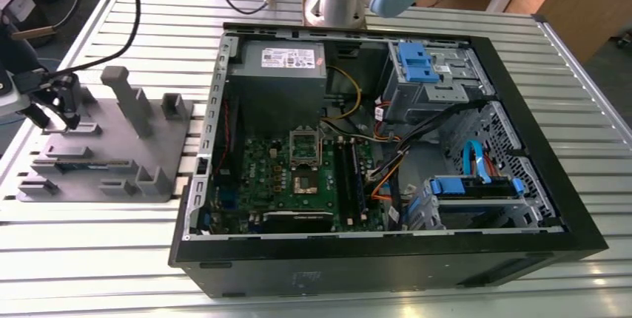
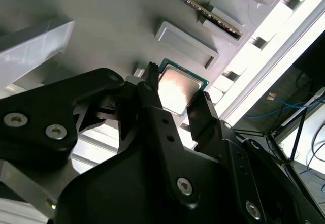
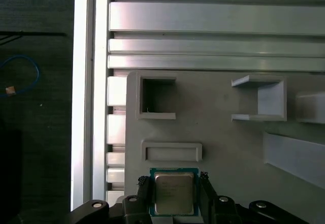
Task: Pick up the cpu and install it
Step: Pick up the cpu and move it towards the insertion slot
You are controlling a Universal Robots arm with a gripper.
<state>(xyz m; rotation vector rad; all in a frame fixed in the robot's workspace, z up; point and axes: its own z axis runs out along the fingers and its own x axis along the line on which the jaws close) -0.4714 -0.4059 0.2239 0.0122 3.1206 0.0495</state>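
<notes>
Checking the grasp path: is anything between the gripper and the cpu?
Nothing visible does. In the first wrist view the gripper is right at the cpu, which is held between the fingertips above the grey tray.

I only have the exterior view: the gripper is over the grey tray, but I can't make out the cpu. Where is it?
Observer: In both wrist views the cpu is held flat between the fingertips above the grey tray, metal top up.
Operator: Is the gripper lined up with it?
Observer: Yes, in the first wrist view the gripper is centred over it.
Operator: Anything close by?
Observer: A low rectangular frame moulded in the tray, just beside the cpu, not touching.
</notes>
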